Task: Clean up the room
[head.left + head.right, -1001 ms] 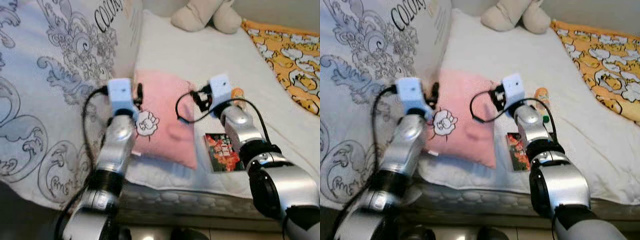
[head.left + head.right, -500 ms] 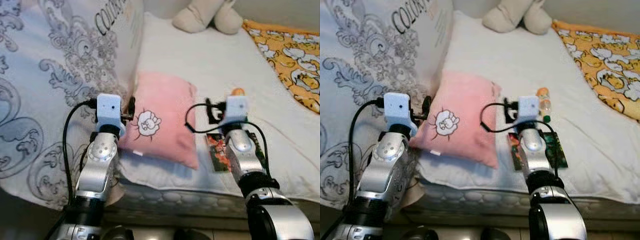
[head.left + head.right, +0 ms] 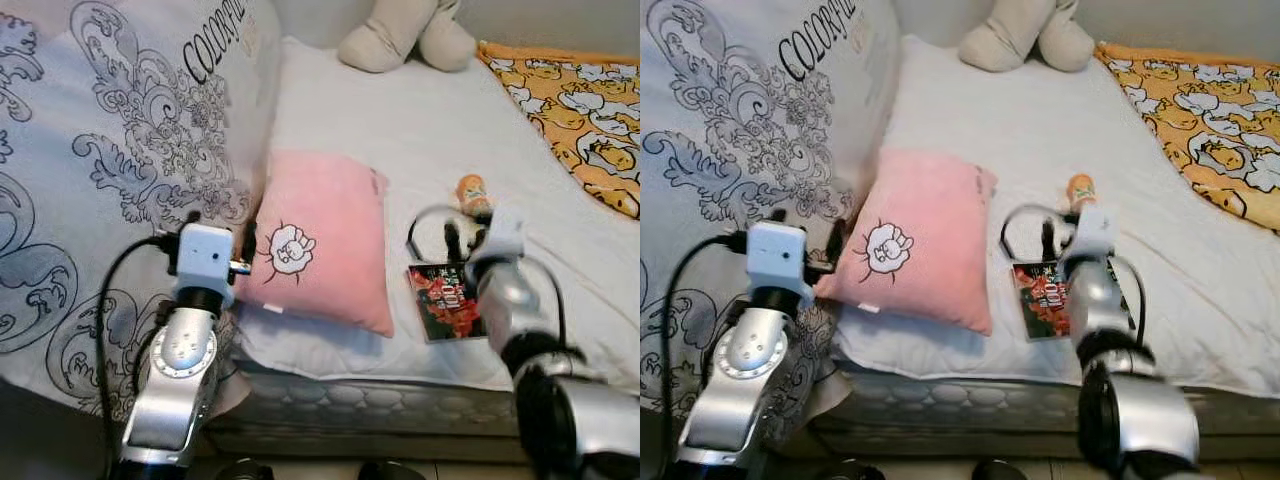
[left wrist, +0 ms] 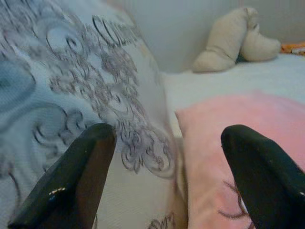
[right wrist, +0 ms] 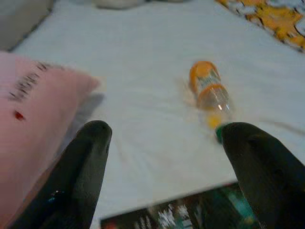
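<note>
A pink pillow [image 3: 325, 240] with a small cartoon patch lies on the white bed [image 3: 400, 120], near the front edge. My left gripper [image 4: 167, 138] is open just off the pillow's left edge, between it and the big patterned cushion [image 3: 120, 150], holding nothing. My right gripper [image 5: 167, 133] is open and empty, low over a red and green packet [image 3: 445, 300] to the right of the pillow. A green-capped bottle [image 5: 209, 88] lies on its side on the sheet just beyond the right gripper.
A beige plush toy [image 3: 405, 35] sits at the far end of the bed. A yellow patterned blanket [image 3: 570, 100] covers the far right side. The quilted mattress edge [image 3: 380, 405] runs across below my arms.
Both arms have drawn back toward me, the right one also lower. The right gripper left the pillow's right edge and now sits over the packet. The pillow lies flat where it was.
</note>
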Tool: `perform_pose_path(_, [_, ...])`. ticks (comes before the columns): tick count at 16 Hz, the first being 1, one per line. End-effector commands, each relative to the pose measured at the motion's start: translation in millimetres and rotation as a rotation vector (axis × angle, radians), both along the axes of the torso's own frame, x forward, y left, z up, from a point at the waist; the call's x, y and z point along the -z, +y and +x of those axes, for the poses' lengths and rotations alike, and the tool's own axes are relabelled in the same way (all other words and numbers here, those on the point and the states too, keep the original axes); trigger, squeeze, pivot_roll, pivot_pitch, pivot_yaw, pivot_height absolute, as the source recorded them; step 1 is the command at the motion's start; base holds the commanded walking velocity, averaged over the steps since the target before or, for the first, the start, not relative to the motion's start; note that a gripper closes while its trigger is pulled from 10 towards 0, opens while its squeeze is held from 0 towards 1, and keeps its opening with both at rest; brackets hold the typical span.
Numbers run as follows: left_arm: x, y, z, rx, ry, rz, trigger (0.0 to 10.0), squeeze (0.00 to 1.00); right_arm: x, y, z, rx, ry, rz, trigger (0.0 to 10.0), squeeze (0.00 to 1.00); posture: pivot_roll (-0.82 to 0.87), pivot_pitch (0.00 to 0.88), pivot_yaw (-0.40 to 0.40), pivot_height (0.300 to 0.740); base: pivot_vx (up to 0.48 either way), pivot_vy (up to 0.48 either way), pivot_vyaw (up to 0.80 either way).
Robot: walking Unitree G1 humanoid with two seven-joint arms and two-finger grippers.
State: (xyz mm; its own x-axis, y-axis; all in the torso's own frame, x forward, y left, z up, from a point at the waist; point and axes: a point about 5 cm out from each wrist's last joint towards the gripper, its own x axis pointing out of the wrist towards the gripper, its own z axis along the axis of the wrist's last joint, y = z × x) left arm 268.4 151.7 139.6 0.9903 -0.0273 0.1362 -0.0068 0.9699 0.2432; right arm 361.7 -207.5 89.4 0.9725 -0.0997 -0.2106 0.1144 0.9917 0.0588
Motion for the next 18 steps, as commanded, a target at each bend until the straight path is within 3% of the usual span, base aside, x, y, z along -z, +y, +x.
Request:
perform_pose_path(1, [-0.8,-1.7,-2.6,0.007,0.005,0.012,10.0,0.0,7.6,3.0,-2.5,-0.024,0.048,-0.007,10.0,0.0,0.07,0.0,-0.012,0.74,0.0,0.0,0.0])
perform_pose_path(4, [-2.5,6.2,-6.1,-0.052,0.015,0.008,10.0,0.0,11.1,22.0,2.5,-0.114,0.168,-0.044,10.0,0.0,0.14,0.0,-0.052,0.74,0.0,0.0,0.0])
perform_pose_path(8, [-11.0,18.7,-15.1,-0.137,0.006,0.013,10.0,0.0,12.0,27.1,4.5,-0.076,0.241,-0.051,10.0,0.0,0.21,0.004,-0.107,0.74,0.0,0.0,0.0])
perform_pose_path(10, [-11.3,18.3,-17.0,-0.148,0.011,0.011,10.0,0.0,10.7,40.8,6.8,-0.115,0.245,0.011,10.0,0.0,0.22,0.014,-0.118,0.74,0.0,0.0,0.0])
perform_pose_path(15, [-15.2,13.7,-10.6,-0.166,0.005,-0.003,10.0,0.0,15.9,114.3,0.9,-0.334,0.29,0.302,10.0,0.0,0.21,0.0,-0.15,0.74,0.0,0.0,0.0])
perform_pose_path(17, [-16.0,13.0,-6.8,-0.167,0.001,-0.004,10.0,0.0,16.9,134.8,-3.5,-0.397,0.296,0.358,10.0,0.0,0.2,0.0,-0.151,0.74,0.0,0.0,0.0])
perform_pose_path(18, [-17.0,11.5,-3.9,-0.164,-0.007,-0.004,10.0,0.0,12.6,148.5,-4.3,-0.472,0.265,0.328,10.0,0.0,0.19,0.0,-0.151,0.74,0.0,0.0,0.0])
